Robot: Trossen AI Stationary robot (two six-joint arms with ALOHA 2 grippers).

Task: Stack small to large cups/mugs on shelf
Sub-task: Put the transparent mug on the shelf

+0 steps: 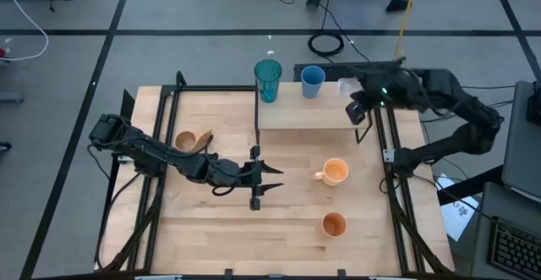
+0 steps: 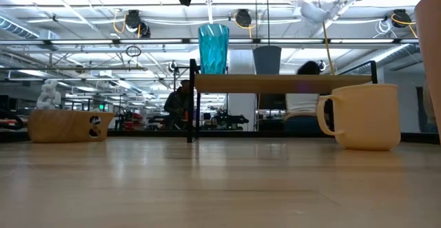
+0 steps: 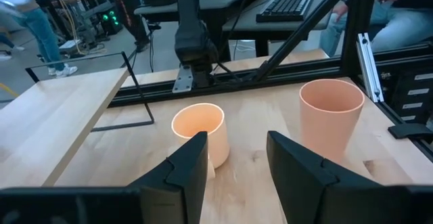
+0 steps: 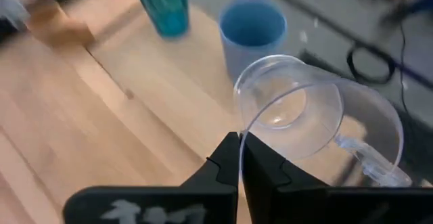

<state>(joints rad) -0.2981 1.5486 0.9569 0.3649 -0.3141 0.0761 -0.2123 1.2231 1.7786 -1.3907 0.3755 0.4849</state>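
Note:
On the shelf (image 1: 313, 115) stand the teal tumbler (image 1: 268, 79) and the blue cup (image 1: 312, 80). My right gripper (image 4: 241, 149) is over the shelf's right end, shut on the clear handled cup (image 4: 304, 112). My left gripper (image 3: 237, 156) hovers open at the table's middle, pointing toward the orange handled mug (image 3: 198, 126), which stands upright. The orange cup (image 3: 331, 109) stands nearer the front edge. The brown wooden mug (image 1: 193, 140) stands upright at the table's left. My right gripper pinches the clear cup's rim (image 4: 242, 130), the thin wall passing between the two shut fingers. The cup is lifted clear above the shelf's right end (image 2: 320, 7). It is tipped, with its mouth facing the gripper and its handle (image 4: 369, 162) off to one side.
The shelf's thin black legs (image 1: 257, 128) stand on the tabletop near my left gripper. Black frame rails (image 1: 393, 187) run along the table's left and right sides. People (image 2: 303, 97) and desks show in the room beyond the far edge.

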